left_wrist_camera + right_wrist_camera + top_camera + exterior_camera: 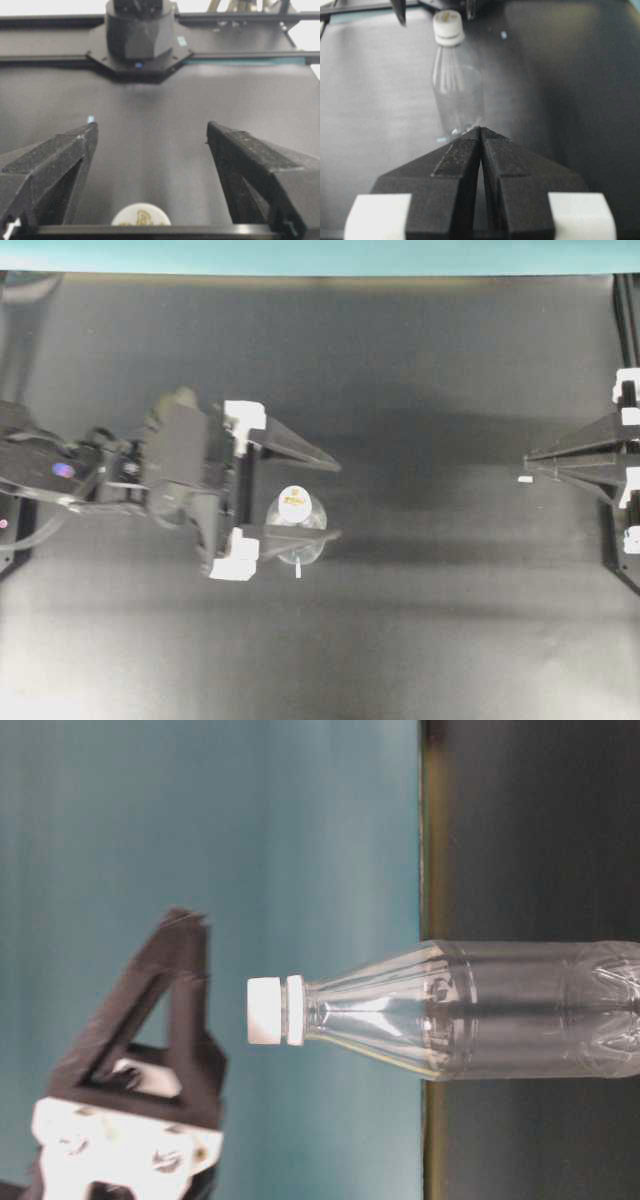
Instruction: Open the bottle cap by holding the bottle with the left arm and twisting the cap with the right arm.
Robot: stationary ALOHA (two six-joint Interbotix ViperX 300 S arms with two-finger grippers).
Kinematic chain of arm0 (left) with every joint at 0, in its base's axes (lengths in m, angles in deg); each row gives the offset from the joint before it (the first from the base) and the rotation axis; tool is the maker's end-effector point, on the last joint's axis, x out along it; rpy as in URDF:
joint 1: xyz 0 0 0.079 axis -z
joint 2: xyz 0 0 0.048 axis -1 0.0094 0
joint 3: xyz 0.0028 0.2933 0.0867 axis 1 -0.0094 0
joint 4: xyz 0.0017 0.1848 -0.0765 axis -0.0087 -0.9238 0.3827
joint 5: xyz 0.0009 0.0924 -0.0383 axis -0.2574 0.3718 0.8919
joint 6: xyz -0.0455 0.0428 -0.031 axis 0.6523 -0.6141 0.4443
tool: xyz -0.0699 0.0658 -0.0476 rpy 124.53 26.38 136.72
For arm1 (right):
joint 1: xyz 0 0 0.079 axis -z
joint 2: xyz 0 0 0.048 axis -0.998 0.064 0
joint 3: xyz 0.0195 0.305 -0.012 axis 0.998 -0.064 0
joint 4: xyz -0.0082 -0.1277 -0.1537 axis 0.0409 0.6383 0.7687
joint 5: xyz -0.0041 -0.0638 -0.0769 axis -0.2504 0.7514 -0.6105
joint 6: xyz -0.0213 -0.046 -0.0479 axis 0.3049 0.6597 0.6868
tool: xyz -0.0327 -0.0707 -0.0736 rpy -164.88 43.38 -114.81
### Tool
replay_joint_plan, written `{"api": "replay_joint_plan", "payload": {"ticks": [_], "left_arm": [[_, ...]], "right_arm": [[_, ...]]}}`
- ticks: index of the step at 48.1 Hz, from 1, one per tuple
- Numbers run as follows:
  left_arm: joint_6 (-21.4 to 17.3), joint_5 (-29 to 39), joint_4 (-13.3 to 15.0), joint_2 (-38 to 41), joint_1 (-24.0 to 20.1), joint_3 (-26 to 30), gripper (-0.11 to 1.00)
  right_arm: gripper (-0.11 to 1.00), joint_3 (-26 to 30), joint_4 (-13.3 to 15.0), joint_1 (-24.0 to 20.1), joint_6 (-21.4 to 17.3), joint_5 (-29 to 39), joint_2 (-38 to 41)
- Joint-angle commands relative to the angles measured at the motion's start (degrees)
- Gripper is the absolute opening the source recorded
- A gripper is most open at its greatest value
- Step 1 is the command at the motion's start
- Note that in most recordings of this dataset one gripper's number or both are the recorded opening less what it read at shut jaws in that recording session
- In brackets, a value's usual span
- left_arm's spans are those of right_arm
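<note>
Clear bottle (297,525) inside spread left pincer (338,500)

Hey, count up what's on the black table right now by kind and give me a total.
Clear plastic bottles with a white screw cap: 1
Black robot grippers: 2, left gripper open, right gripper shut
Small white scraps on the table: 1
Total: 4

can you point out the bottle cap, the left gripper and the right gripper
bottle cap (265,1010): table-level view, on the side of the white cap.
left gripper (335,500): overhead view, midway between its open fingertips.
right gripper (480,131): right wrist view, at the closed fingertips.
</note>
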Motion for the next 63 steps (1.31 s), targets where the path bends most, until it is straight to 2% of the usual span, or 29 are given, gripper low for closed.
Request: {"api": "replay_joint_plan", "payload": {"ticks": [1,12,20,39,50,63], "left_arm": [[0.2,-1.3,-0.3,0.4,-0.6,-0.4,0.94],[1.5,-2.1,-0.3,2.5,-1.2,-3.8,0.94],[3.5,-6.6,-0.3,5.4,-1.5,-6.2,0.94],[5.5,-8.4,-0.3,12.8,-1.3,-7.0,0.94],[5.9,-8.3,-0.3,16.7,-0.6,-6.6,0.95],[9.7,-8.1,-0.3,20.2,-0.1,-7.2,0.98]], "right_arm": [[0.00,1.4,-0.2,1.1,-1.5,0.5,-0.1],[0.00,1.2,-0.2,1.1,-2.1,0.6,-0.3],[0.00,1.2,-0.2,1.1,-2.4,0.6,-0.3],[0.00,0.7,-0.2,1.2,-6.9,1.2,0.0],[0.00,0.7,-0.2,1.2,-7.2,1.3,0.0],[0.00,0.7,-0.2,1.2,-7.3,1.3,-0.1]]}}
